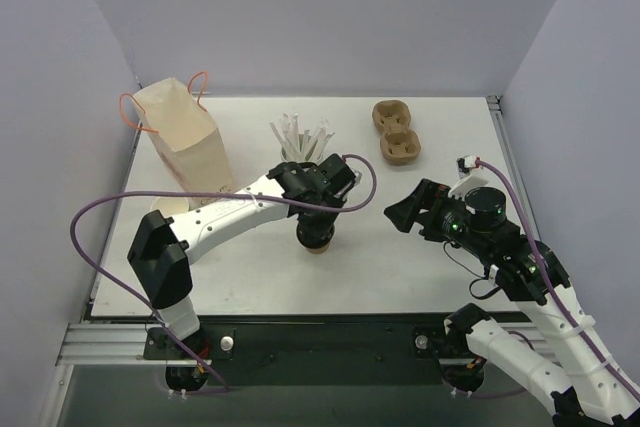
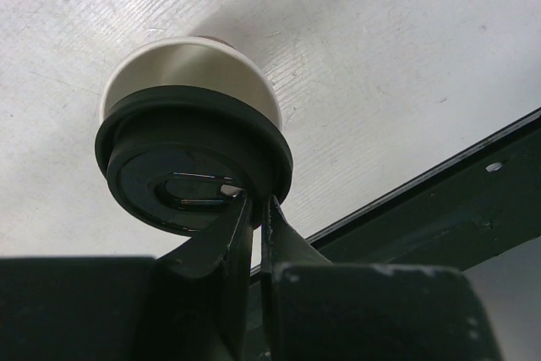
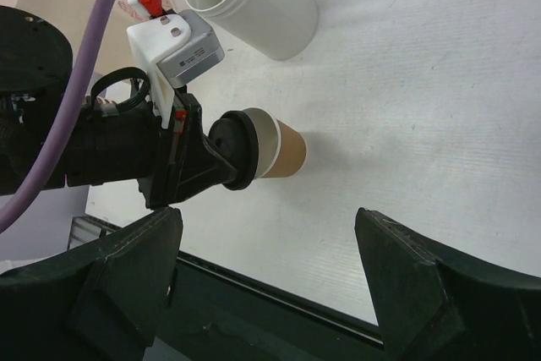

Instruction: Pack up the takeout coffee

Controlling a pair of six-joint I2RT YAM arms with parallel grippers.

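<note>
The takeout coffee (image 1: 319,246) is a brown paper cup with a white inside and a black lid tilted over it, not yet on, standing on the table at the middle front. My left gripper (image 1: 315,219) comes down on it from above. In the left wrist view the gripper (image 2: 258,203) is shut on the rim of the black lid (image 2: 182,179). The right wrist view shows the cup (image 3: 286,150) with the left gripper on its lid. My right gripper (image 1: 400,212) is open and empty to the right of the cup, its jaws wide apart (image 3: 270,293).
A kraft paper bag (image 1: 186,142) with orange handles stands at the back left. A white tub of stirrers (image 1: 300,139) is behind the cup. A cardboard cup carrier (image 1: 396,132) lies at the back right. The table's front edge (image 2: 406,196) is near.
</note>
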